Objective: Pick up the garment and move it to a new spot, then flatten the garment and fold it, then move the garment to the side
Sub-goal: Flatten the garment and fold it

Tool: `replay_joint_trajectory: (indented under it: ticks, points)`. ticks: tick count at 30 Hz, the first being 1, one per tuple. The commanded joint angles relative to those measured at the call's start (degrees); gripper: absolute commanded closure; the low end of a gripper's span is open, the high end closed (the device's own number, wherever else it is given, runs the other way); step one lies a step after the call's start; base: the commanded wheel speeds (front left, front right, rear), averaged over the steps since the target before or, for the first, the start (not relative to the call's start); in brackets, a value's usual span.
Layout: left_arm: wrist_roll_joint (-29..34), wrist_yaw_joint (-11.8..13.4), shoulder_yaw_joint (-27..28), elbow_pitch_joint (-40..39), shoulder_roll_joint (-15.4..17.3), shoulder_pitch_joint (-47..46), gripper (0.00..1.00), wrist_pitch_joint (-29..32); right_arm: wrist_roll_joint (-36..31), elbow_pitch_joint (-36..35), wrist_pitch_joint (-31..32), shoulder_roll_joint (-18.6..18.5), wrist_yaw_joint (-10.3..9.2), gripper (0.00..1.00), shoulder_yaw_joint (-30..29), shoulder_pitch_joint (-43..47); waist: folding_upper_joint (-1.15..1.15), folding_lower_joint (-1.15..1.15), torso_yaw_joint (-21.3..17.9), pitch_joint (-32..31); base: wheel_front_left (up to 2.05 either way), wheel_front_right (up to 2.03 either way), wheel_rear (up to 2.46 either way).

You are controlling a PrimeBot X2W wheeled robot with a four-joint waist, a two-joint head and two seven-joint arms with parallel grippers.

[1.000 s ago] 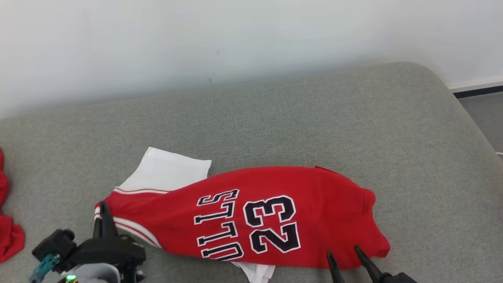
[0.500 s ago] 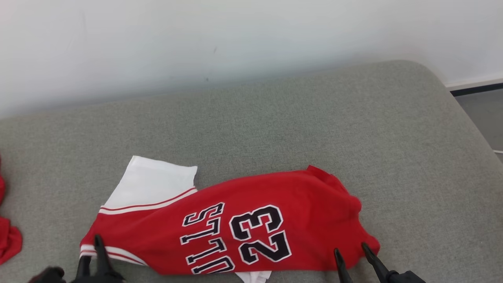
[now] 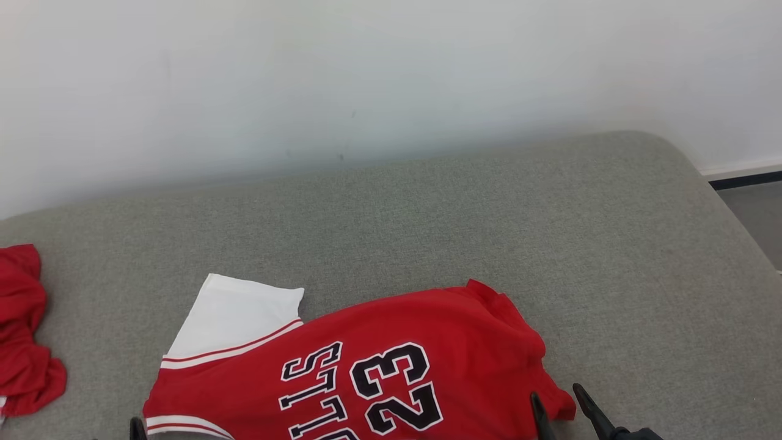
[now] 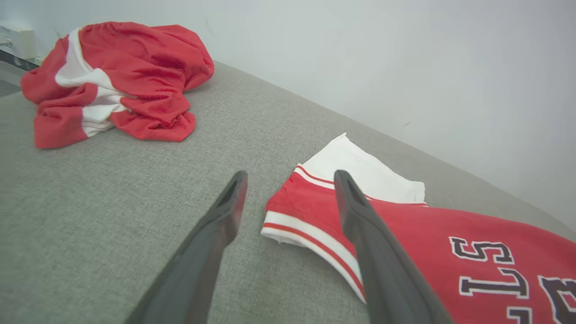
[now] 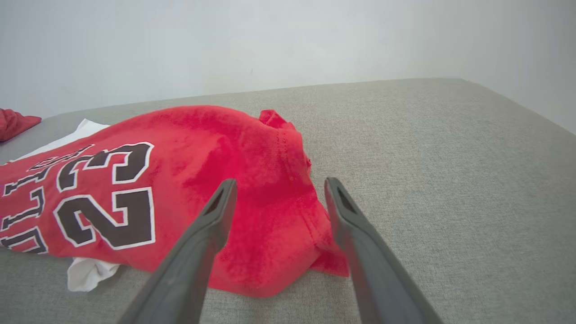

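Observation:
The garment (image 3: 379, 366) is a red jersey with black "23" lettering and a white sleeve, lying flat along the near edge of the grey cushion (image 3: 489, 214). My left gripper (image 4: 290, 175) is open just above the jersey's striped hem corner (image 4: 310, 225), with its right finger over the cloth and nothing gripped. At the bottom edge of the head view one left fingertip (image 3: 135, 429) peeks in. My right gripper (image 3: 556, 394) is open at the jersey's other end. In the right wrist view, the right gripper (image 5: 280, 181) hovers over the rumpled red edge (image 5: 288, 234).
A second red and white garment (image 3: 24, 342) lies crumpled at the cushion's far left, also seen in the left wrist view (image 4: 121, 81). A pale wall (image 3: 366, 73) runs behind the cushion. The cushion's rounded right edge drops to the floor (image 3: 757, 220).
My left gripper has opened and let go of the striped hem corner, then drawn back toward me. The head camera has shifted. The right gripper stays open.

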Motion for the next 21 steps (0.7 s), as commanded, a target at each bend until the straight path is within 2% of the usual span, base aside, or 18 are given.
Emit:
replay_joint_trajectory:
  ticks: [1,4,9,16,21]
  points:
    - [0.76,-0.12,0.22,-0.49,-0.12,0.80,0.00,-0.19,-0.11,-0.11,-0.05,-0.08,-0.15,0.00,-0.08,0.46,0.00,0.01,0.39,-0.45,0.00,0.00,0.00]
    - [2.97,-0.60,0.26,-2.64,-0.15,2.66,0.00,-0.20,0.06,-0.10,-0.05,-0.08,-0.15,0.00,-0.23,0.60,0.00,0.01,0.71,-0.82,0.00,0.00,0.00]
    - [10.09,-1.15,-1.46,-8.81,-0.17,5.71,0.00,-0.19,0.14,-0.17,-0.05,-0.08,-0.15,0.00,-0.18,0.81,0.00,0.01,0.99,-1.27,0.00,0.00,0.00]
    - [16.77,-0.98,-3.78,-17.33,0.07,10.28,0.00,-0.19,-0.80,-0.27,-0.05,-0.08,-0.15,0.00,-0.96,0.70,0.00,0.01,0.90,-1.84,0.00,0.00,0.00]
    - [17.47,-0.99,-3.54,-18.80,-0.11,12.59,0.00,-0.19,-2.21,-0.79,0.33,-0.08,-0.15,0.00,-2.26,0.38,0.00,0.01,1.36,-2.09,0.00,0.00,0.00]
